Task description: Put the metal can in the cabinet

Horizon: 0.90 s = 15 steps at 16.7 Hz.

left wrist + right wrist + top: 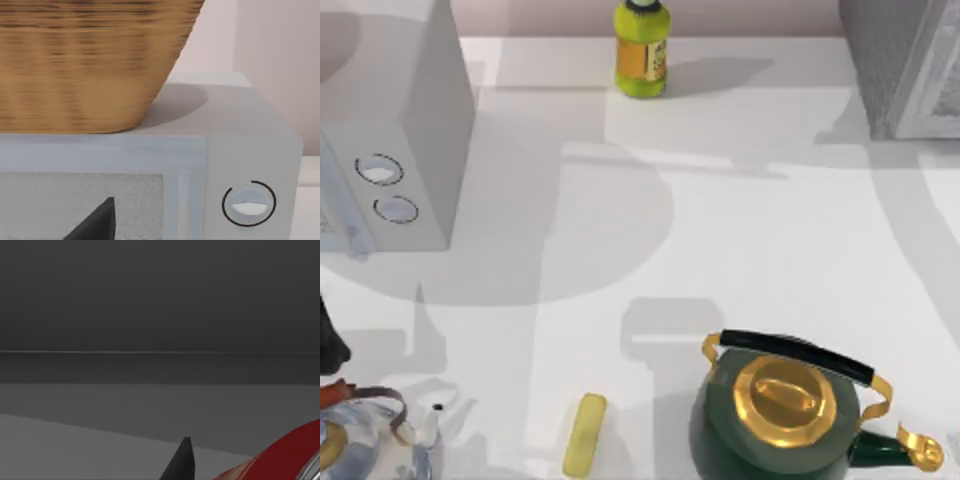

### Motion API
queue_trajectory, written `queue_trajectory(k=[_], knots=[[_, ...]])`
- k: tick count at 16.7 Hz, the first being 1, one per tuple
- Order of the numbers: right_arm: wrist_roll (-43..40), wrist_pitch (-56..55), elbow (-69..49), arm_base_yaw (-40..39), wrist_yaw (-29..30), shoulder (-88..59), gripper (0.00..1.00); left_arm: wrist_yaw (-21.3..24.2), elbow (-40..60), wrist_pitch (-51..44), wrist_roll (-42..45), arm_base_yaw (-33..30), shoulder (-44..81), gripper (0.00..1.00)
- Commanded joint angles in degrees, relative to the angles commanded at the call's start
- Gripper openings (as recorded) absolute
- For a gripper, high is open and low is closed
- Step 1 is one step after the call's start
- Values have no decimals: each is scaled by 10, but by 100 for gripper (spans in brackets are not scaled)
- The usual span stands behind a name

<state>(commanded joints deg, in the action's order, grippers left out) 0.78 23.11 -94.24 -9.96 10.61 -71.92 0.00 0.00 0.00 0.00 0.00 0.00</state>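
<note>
The metal can [285, 455], red with a silver rim, lies tilted close in front of the right wrist camera. My right gripper [220, 467] is shut on it, one dark fingertip [182, 460] showing beside it. Dim grey walls and a flat floor surround them, which looks like the inside of an enclosure. The cabinet [905, 60], a speckled grey box with a pale framed panel, stands at the table's far right corner. My left arm [330, 345] is parked at the table's left edge, facing the white box.
A white box with two round dials [395, 150] stands at the left, with a woven basket [90, 60] on top. A yellow-green bottle [641, 52] stands at the back middle. A green and gold kettle [785, 415], a yellow bar [585, 435] and a pale kettle [370, 440] line the front.
</note>
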Motion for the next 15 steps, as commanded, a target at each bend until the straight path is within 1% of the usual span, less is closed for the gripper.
queue_trajectory(k=[4,11,13,15], knots=[[3,12,-57,-7,6,-42,0,0,0,0,0,0,0,100],[4,13,-62,-5,4,-47,0,0,0,0,0,0,0,100],[5,22,-93,-4,-1,-76,0,0,0,0,0,0,0,100],[6,36,-149,-2,-7,-120,0,0,0,0,0,0,0,100]])
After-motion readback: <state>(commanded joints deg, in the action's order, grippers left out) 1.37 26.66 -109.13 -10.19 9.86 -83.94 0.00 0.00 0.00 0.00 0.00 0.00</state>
